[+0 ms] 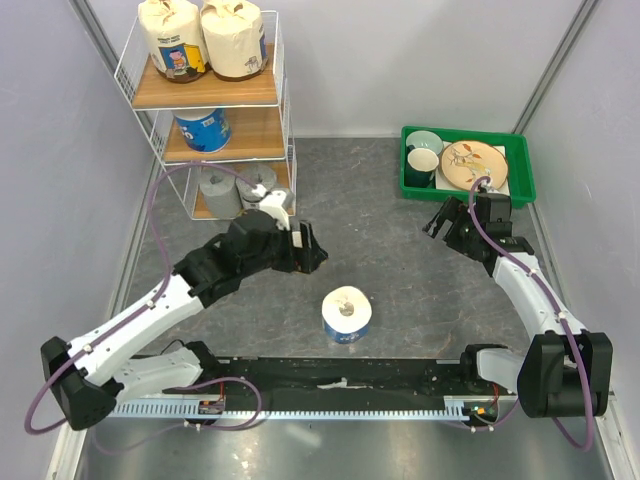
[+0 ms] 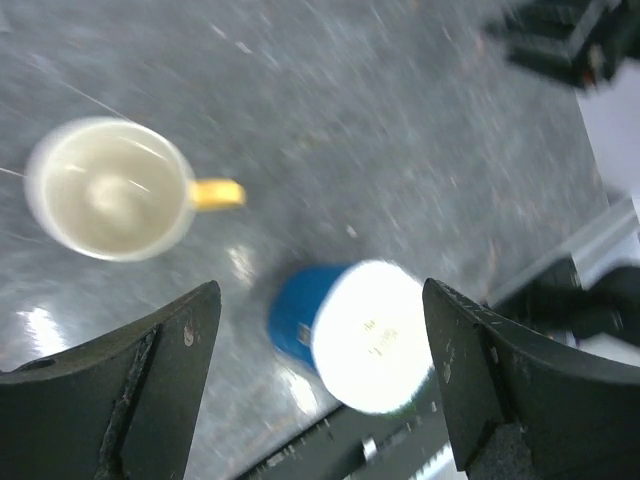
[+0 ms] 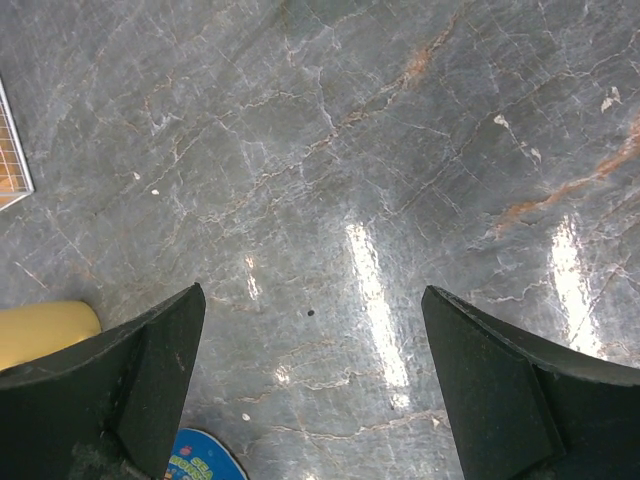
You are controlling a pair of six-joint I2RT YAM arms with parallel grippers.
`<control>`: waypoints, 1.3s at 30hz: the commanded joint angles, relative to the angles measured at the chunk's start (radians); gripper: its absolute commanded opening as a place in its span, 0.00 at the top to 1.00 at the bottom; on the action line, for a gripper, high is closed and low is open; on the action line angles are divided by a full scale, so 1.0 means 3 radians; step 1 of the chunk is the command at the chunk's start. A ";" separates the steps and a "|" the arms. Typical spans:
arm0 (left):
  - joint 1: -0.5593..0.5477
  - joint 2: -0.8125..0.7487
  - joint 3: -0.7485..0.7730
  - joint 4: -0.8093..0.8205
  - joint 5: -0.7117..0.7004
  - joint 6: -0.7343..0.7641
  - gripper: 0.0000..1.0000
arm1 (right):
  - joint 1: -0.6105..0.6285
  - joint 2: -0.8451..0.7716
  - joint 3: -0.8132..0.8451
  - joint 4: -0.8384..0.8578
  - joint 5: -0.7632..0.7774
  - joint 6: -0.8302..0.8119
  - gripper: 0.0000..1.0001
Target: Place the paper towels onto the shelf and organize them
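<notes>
The shelf (image 1: 213, 92) stands at the back left. Two cream paper towels (image 1: 172, 40) sit on its top tier, one white-and-blue roll (image 1: 204, 128) on the middle tier, and two grey rolls (image 1: 222, 192) on the bottom tier. Another white-and-blue roll (image 1: 346, 315) stands alone on the table. It also shows in the left wrist view (image 2: 350, 335), blurred, below and between the fingers. My left gripper (image 1: 310, 248) (image 2: 320, 290) is open and empty, up and left of that roll. My right gripper (image 1: 440, 218) (image 3: 312, 291) is open and empty over bare table.
A green tray (image 1: 468, 185) with dishes sits at the back right, just behind my right gripper. A yellow-handled mug (image 2: 110, 190) stands on the table near the loose roll; its edge shows in the right wrist view (image 3: 40, 330). Grey walls close in both sides.
</notes>
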 commanded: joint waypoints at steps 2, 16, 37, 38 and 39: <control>-0.0574 0.0315 0.0092 -0.0162 -0.0089 -0.0151 0.12 | -0.0012 -0.0041 0.0019 0.0175 -0.0062 0.0066 0.02; -0.1025 0.0724 -0.0174 -0.0168 -0.0299 -0.0223 0.12 | -0.0007 -0.0082 -0.0068 0.0185 -0.0067 0.0066 0.02; -0.1071 0.0990 -0.0220 0.0078 -0.0305 -0.0228 0.13 | -0.0012 -0.0128 -0.0063 0.0159 -0.0006 0.0041 0.02; -0.1071 0.0960 -0.0230 0.0083 -0.0304 -0.0238 0.13 | -0.0012 -0.0128 -0.0063 0.0159 -0.0006 0.0046 0.02; -0.1071 0.0934 -0.0230 0.0093 -0.0304 -0.0238 0.13 | -0.0012 -0.0128 -0.0063 0.0165 -0.0001 0.0041 0.02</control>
